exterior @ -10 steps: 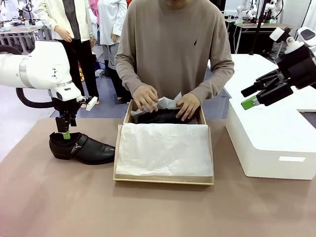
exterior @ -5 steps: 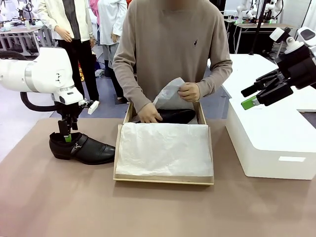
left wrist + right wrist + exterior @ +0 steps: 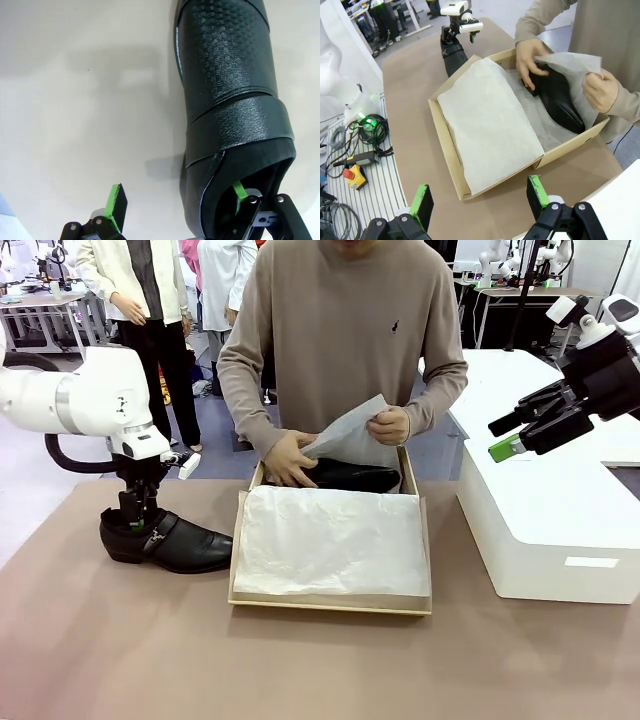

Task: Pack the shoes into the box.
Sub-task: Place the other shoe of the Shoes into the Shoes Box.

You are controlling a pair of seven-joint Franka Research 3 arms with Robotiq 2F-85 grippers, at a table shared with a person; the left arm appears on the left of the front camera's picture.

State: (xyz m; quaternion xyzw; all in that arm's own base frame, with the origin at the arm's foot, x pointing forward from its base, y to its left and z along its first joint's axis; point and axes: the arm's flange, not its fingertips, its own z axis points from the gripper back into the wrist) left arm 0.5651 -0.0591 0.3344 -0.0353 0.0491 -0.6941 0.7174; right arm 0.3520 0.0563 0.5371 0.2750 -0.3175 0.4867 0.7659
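Quick update: your left gripper (image 3: pixel 177 197) has dropped lower over the last second. It now straddles the heel collar of the loose shoe (image 3: pixel 175 540), which sits on the table just left of the box (image 3: pixel 330 605). One finger is inside the opening and one outside, with the jaws spread wide and not pinching yet. I'd say you're lined up to close and lift.

At the far end of the box, the person has peeled up a tissue sheet (image 3: pixel 345 430) with one hand (image 3: pixel 390 425). Their other hand (image 3: pixel 290 458) now rests on the second shoe (image 3: pixel 350 477), already inside, so I'd call it half packed.

Your right gripper (image 3: pixel 508 436) hangs wide open and empty, well right of the box, over the white box (image 3: pixel 540 530).

Count: two shoes, one tan box, one white box, two grippers.
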